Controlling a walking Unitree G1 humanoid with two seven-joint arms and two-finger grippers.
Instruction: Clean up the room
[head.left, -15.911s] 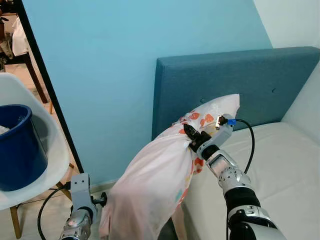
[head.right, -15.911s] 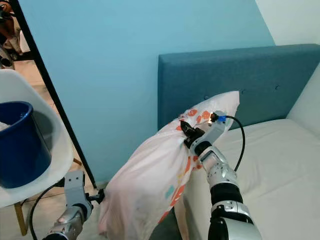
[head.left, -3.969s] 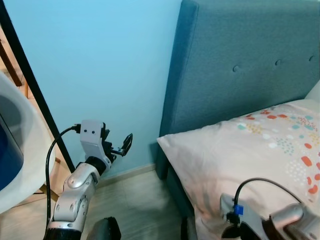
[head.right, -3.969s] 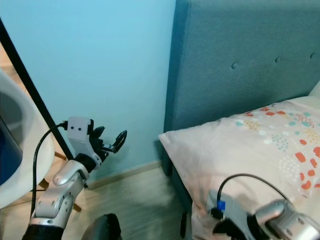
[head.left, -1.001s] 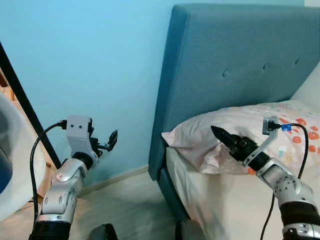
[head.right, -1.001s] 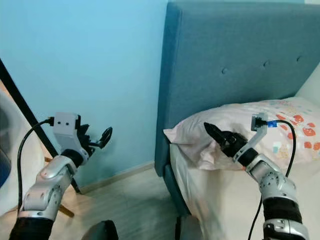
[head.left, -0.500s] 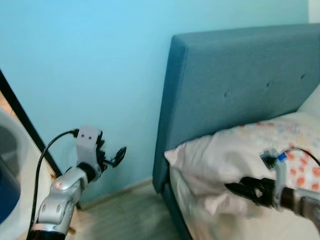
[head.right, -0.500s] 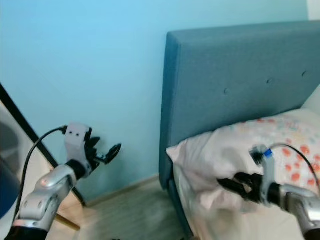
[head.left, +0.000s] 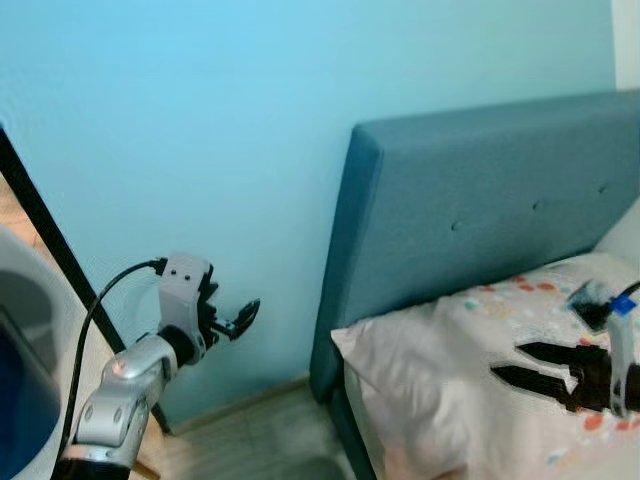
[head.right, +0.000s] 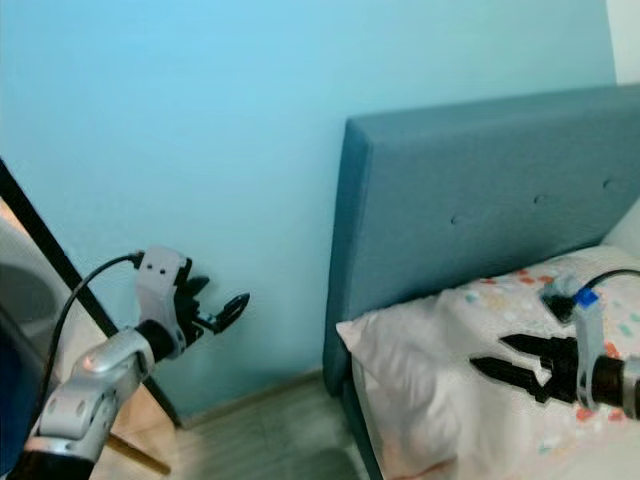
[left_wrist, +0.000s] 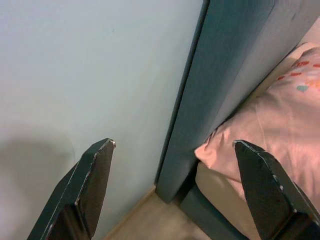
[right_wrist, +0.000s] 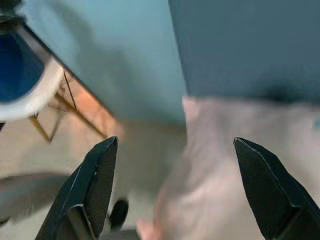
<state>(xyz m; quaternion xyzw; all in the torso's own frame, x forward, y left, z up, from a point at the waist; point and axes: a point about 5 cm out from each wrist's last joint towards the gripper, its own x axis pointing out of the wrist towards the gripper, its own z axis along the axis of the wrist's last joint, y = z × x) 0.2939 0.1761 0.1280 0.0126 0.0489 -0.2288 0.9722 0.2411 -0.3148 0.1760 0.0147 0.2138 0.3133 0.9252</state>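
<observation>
A white pillow (head.left: 450, 370) with orange and teal dots lies at the head of the bed, against the blue headboard (head.left: 480, 210). My right gripper (head.left: 525, 365) hovers open just above the pillow, holding nothing. My left gripper (head.left: 243, 318) is raised to the left of the bed, in front of the light blue wall, its fingers (left_wrist: 95, 175) open and empty. The left wrist view shows the pillow's corner (left_wrist: 260, 130) beside the headboard's edge (left_wrist: 220, 85). The right wrist view is blurred and shows the pillow (right_wrist: 220, 175) below.
A white chair (head.left: 25, 330) holding a blue bucket (right_wrist: 17, 70) stands at the far left, beside a black frame post (head.left: 60, 260). Wooden floor (head.left: 260, 440) runs between chair and bed. The light blue wall (head.left: 200, 130) is close ahead.
My right gripper has let go of the pillow, opened, and drawn back to the right above it. The camera has tilted up a little. The left arm has moved and is now higher.
</observation>
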